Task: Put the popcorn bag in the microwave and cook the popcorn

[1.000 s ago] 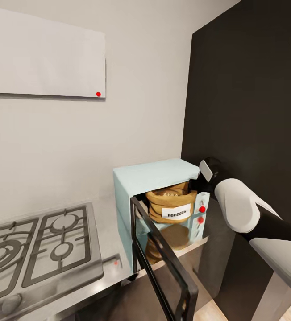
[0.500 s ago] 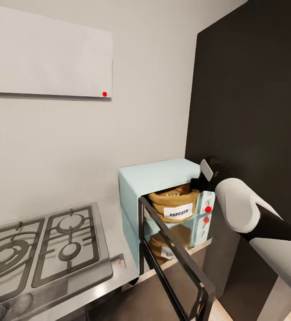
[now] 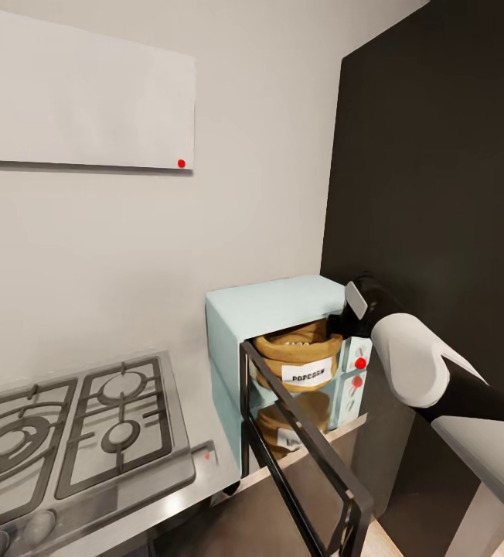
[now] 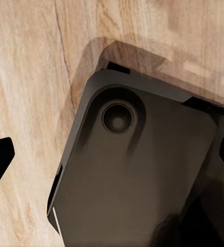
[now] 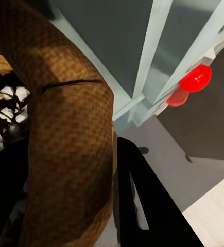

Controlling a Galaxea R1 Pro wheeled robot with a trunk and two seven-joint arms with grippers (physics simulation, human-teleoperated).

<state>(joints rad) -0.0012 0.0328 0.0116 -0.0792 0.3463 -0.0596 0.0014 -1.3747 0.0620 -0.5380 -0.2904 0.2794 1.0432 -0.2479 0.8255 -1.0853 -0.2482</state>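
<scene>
- Inside the small pale blue-white boxy microwave (image 3: 271, 309), at its open mouth, sits the small tan burlap popcorn bag (image 3: 298, 360), upright, with its black-framed glass door (image 3: 302, 456) swung out toward the camera.
- The right gripper (image 5: 73, 206) is clamped on the bag's rolled rim: one dark finger (image 5: 142, 200) lies outside the burlap, the other sits inside near the pale popped kernels (image 5: 3, 108).
- The step looks like seating the bag; I would push it deeper and level before letting go (the door needs room to close), keeping clear of the red knobs (image 5: 194, 80).
- The white label reads "POPCORN" (image 3: 308, 372); no other writing is legible.
- The left claw's state cannot be told; its wrist view shows a dark base panel (image 4: 137, 175) over wooden floor (image 4: 29, 77).
</scene>
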